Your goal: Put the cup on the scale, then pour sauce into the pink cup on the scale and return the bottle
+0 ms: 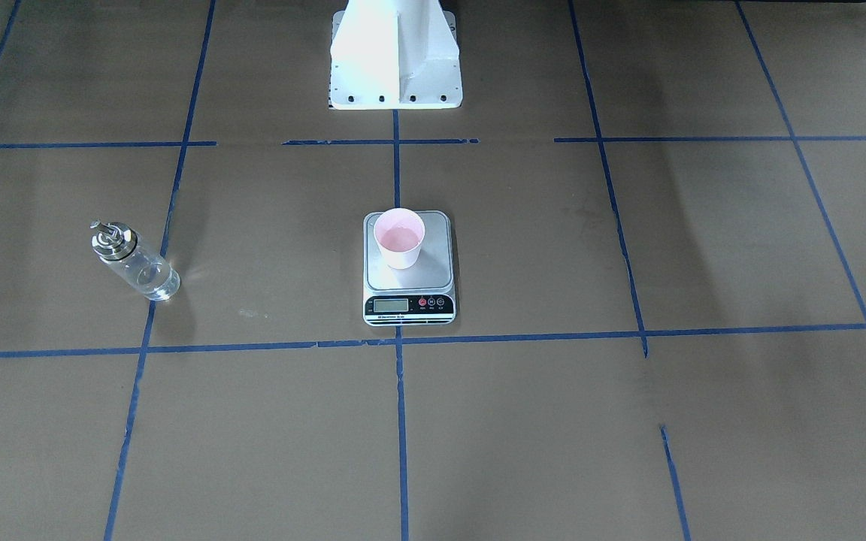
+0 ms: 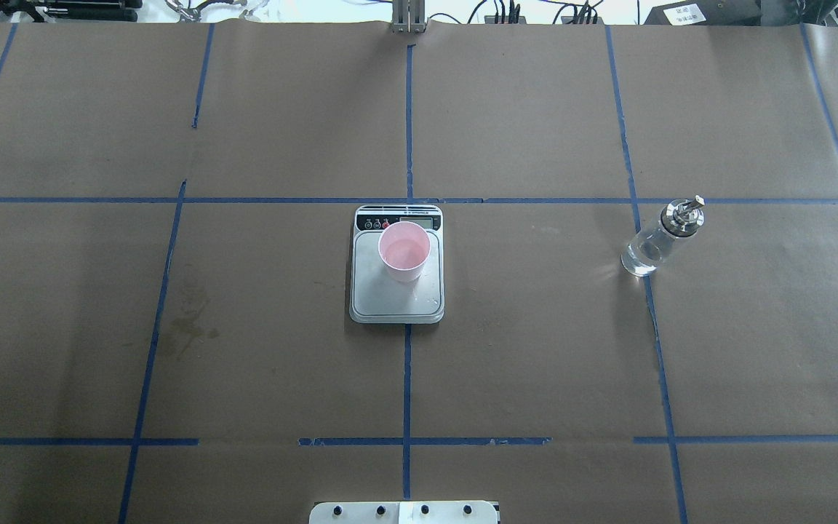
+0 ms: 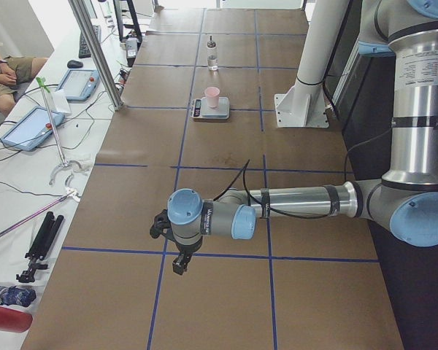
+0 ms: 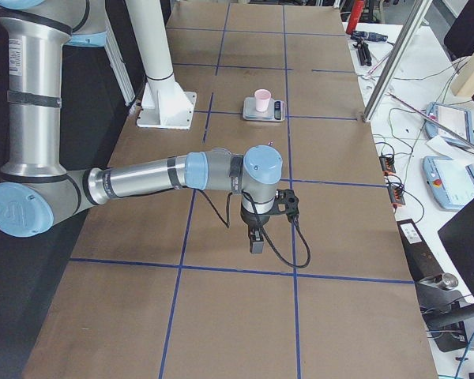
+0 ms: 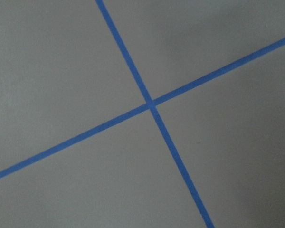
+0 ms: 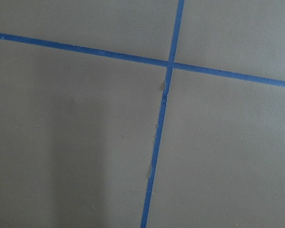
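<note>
Pink cup (image 2: 404, 251) sits on the scale (image 2: 396, 306), bottle (image 2: 655, 244) stands well apart on the desk (image 2: 535, 364); I cannot tell whether pouring is done, but left tool (image 3: 177, 264) and right tool (image 4: 256, 242) are both open.

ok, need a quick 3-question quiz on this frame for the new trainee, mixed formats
1. True or false: the pink paper cup stands on the platform of the kitchen scale.
2. The glass bottle is: A) lying on its side; B) upright on the table, to the robot's right of the scale; C) held in a gripper.
3. Fill in: the scale's display strip is on the edge facing ___ from the robot's base.

Key: 1 true; 2 B; 3 away.
</note>
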Controlling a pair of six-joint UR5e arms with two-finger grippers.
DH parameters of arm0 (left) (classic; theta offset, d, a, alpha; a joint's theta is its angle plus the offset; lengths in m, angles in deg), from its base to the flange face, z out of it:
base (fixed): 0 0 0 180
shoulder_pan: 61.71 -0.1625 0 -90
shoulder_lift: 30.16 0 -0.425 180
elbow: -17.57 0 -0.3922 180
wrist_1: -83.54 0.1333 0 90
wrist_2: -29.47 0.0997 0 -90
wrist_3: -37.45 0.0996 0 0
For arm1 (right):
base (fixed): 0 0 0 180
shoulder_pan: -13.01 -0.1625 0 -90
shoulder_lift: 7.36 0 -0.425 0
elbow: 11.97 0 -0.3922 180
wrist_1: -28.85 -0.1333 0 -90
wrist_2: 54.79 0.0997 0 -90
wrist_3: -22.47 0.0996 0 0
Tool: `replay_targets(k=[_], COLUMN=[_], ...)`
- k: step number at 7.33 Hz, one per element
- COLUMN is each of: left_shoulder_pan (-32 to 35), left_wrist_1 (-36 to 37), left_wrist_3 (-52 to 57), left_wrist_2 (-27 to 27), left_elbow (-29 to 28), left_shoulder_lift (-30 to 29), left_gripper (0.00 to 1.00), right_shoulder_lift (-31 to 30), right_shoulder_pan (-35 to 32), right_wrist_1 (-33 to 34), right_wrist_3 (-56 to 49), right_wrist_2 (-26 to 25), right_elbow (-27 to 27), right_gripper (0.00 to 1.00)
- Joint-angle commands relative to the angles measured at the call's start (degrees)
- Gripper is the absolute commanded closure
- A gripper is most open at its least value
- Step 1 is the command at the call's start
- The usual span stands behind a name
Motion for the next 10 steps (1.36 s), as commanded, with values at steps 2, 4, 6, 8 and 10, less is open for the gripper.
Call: replay_targets(k=[2, 4, 6, 8, 10], left_shoulder_pan=[0.94, 0.94, 1.03, 1.03, 1.03], left_wrist_1=[8.89, 9.36, 9.36, 9.45, 9.45], left_wrist_3=[-0.09, -0.09, -0.09, -0.18, -0.88], left_wrist_2=[0.40, 0.40, 0.40, 0.49, 0.40], left_elbow=[5.97, 6.52, 6.78, 7.22, 7.13], left_shoulder_lift=[-0.15, 0.47, 0.56, 0.56, 0.64], left_gripper=[0.00, 0.00, 0.00, 0.00, 0.00], right_shoulder_lift=[-0.01, -0.09, 0.34, 0.43, 0.61], right_shoulder_pan=[0.03, -0.05, -0.06, -0.06, -0.06], right_wrist_1=[-0.40, -7.72, -9.89, -9.89, -9.89], right_wrist_3=[0.06, 0.49, 3.21, 3.22, 3.31], right_wrist_2=[-0.08, 0.70, 1.24, 1.24, 1.24], right_elbow=[-2.46, -7.00, -8.34, -8.43, -8.44], right_gripper=[0.00, 0.00, 0.00, 0.00, 0.00])
